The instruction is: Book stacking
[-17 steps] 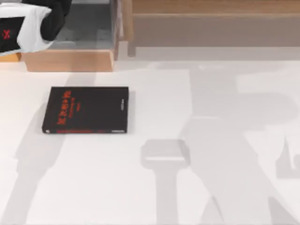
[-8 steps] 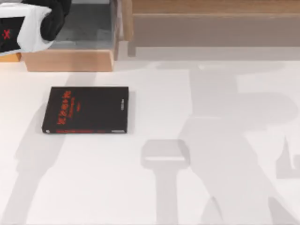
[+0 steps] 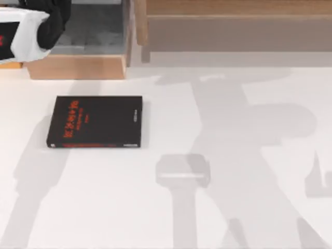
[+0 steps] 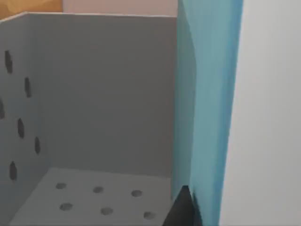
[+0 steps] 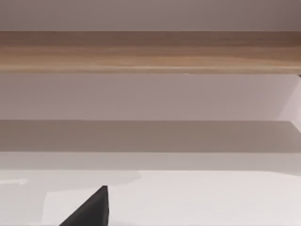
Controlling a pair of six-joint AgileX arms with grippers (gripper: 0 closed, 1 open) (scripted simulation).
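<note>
Since a second ago: left arm (image 3: 28,31) drawn further toward the upper left corner of the top view, its red mark nearly off the edge. Broad arm shadows on the right half slid a little leftward. Black book unmoved.

Wide white tabletop (image 3: 233,207), mostly bare. Along the upper edge of the top view, a long light-wooden shelf unit (image 3: 233,21), with a grey-floored compartment at its left end, just beside the left arm.

In the left wrist view, a grey box with rows of small holes in wall and floor (image 4: 94,94). Standing upright on edge against the middle of that frame, the flat light-blue rectangular book (image 4: 207,108), very close to the camera (white patch not visible from this angle). At the lower edge, the left gripper (image 4: 182,212), right up against the blue book. Clamped on it or merely beside it: cannot tell.

Flat black rectangular book with red lettering on the cover (image 3: 95,122), lying face up in the left-centre of the top view, well apart from the shelf unit, nothing on top of it.

Right gripper (image 5: 91,209), low in the right wrist view, facing the wooden shelf, near no book. Apart or together: cannot tell.

Judged progress: early. Stacking not yet done, with the two books well apart. Left to do: bring the blue book out and lay it flat, squared up, on the black one.
</note>
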